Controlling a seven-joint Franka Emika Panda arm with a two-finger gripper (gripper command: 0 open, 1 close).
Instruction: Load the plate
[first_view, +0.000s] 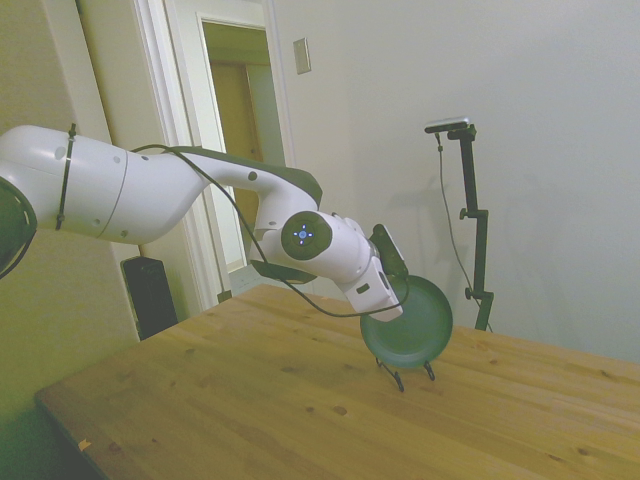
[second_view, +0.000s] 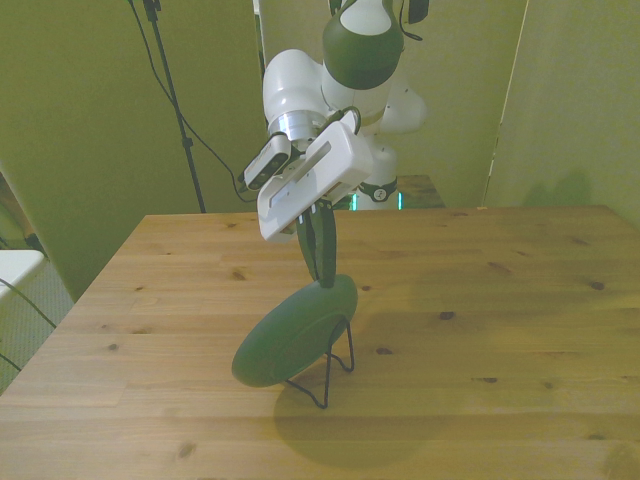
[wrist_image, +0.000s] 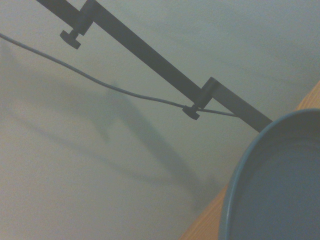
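The dark green plate (first_view: 412, 325) stands on edge, tilted, in a thin black wire stand (first_view: 396, 379) near the middle of the wooden table (first_view: 250, 400). My gripper (first_view: 398, 286) reaches down to the plate's upper rim and is shut on it. In the front view the plate (second_view: 295, 332) leans toward the front view's right in the wire stand (second_view: 336, 374), with the gripper (second_view: 323, 270) clamped on its top edge. The wrist view shows one curved stretch of the plate (wrist_image: 280, 185) and its raised rim.
The table (second_view: 500, 300) stretches wide on both sides of the stand. A doorway (first_view: 240, 150) and a dark box (first_view: 150, 295) on the floor lie beyond the table's far side in the side view.
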